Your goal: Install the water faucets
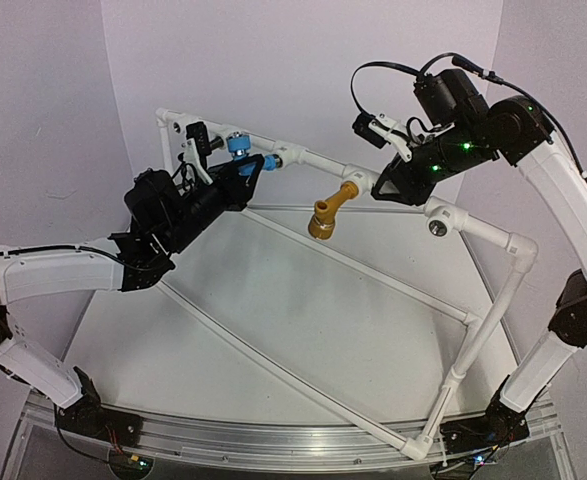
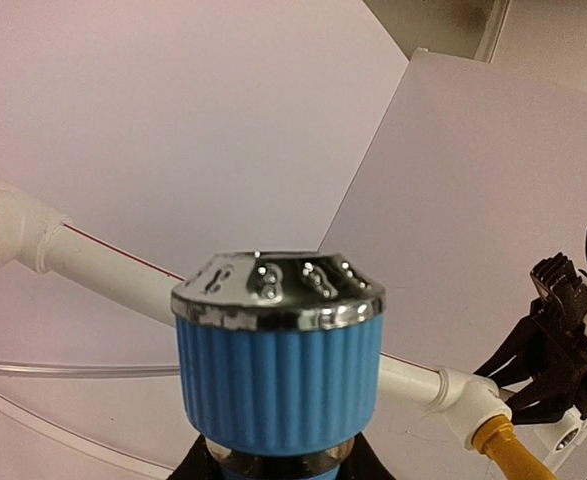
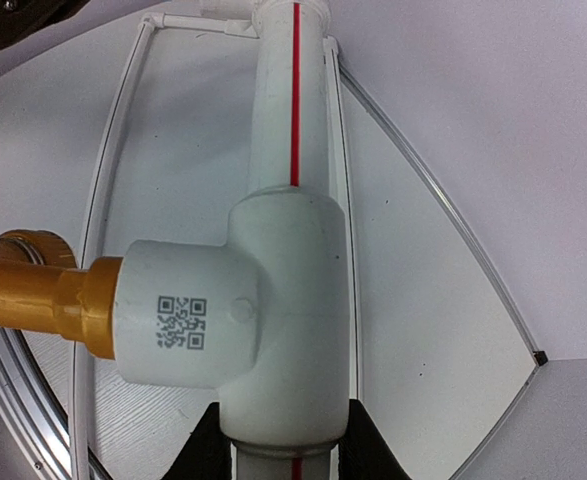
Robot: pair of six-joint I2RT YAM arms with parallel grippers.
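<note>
The bright blue water faucet [image 1: 241,145] sits against the white pipe frame [image 1: 318,160] at the back. My left gripper [image 1: 256,170] is shut on it. In the left wrist view its ribbed blue knob with a chrome cap [image 2: 278,360] fills the centre, and only the black fingertips [image 2: 195,466] show below it. The mustard-yellow faucet [image 1: 330,211] sticks out of a white tee fitting [image 3: 273,340] and points toward me. My right gripper [image 1: 385,186] is shut on that tee, one black finger [image 3: 199,452] on each side. My left wrist camera is near the frame's left end.
The pipe frame runs on to an elbow [image 1: 521,246] and down the right side to the near edge. A chrome socket [image 1: 438,228] faces toward me on a fitting at the right. White walls close in behind and on both sides. A metal rail [image 1: 273,440] lines the front.
</note>
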